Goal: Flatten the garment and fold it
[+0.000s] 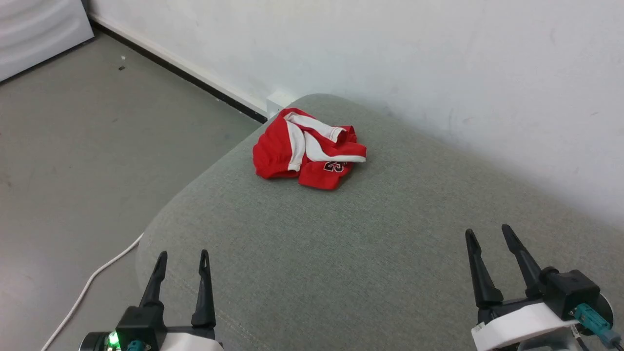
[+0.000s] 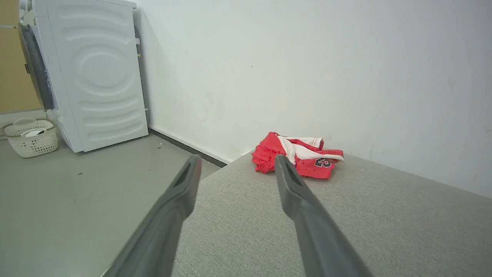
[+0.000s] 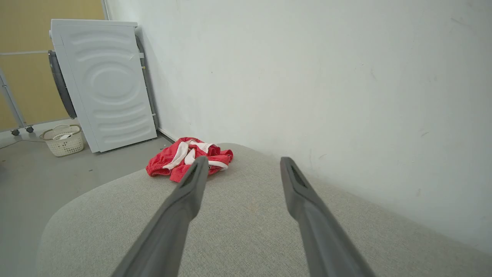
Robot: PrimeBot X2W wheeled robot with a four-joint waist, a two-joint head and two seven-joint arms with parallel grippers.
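Note:
The garment [image 1: 307,151] lies crumpled in a small red heap with white bands and a dark number print, near the far left corner of a grey cushioned surface [image 1: 341,253]. It also appears in the left wrist view as the garment [image 2: 300,156] and in the right wrist view as the garment [image 3: 184,157]. My left gripper [image 1: 183,258] hovers open at the near left, well short of the heap. Far to the right, my right gripper [image 1: 489,232] is open too, with nothing between its fingers.
A white wall [image 1: 390,58] runs close behind the cushion. The grey floor [image 1: 73,146] lies to the left, with a white cable [image 1: 92,285] on it. A white washing machine [image 2: 96,77] and a pale laundry basket [image 2: 30,136] stand further off.

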